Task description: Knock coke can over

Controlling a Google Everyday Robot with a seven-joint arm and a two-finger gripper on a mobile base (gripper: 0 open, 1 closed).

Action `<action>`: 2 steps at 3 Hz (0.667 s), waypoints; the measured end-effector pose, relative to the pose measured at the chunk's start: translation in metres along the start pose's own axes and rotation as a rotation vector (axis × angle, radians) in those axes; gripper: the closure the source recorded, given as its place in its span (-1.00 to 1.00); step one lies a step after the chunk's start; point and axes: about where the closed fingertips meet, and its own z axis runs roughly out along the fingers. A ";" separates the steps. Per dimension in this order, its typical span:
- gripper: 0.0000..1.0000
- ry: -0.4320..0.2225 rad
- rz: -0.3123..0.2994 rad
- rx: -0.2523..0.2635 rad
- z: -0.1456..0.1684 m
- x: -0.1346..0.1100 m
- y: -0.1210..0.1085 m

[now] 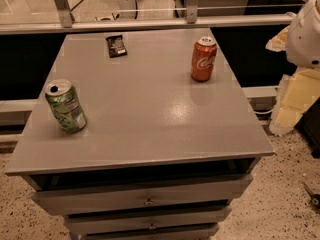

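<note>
A grey bench (pixel 150 114) with drawers stands on a speckled floor. The gripper is at the right edge of the view, fully open, by a white arm housing (pixel 306 31). Left of the housing the coke can (pixel 203 59) stands upright. It is probably light, stiff and smooth, so a push near its top should tip it.

grey drawer cabinet (pixel 150 114): green dented can (pixel 66 106) on its top near the front-left corner, small black packet (pixel 116 46) flat at the back, left of centre; metal rail (pixel 150 24) just behind the cabinet, speckled floor (pixel 285 194) around its base
</note>
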 end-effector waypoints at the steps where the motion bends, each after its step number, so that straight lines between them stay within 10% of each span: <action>1: -1.00 0.000 0.000 0.000 0.000 0.000 0.000; 2: -1.00 -0.016 -0.013 0.009 0.002 -0.004 -0.006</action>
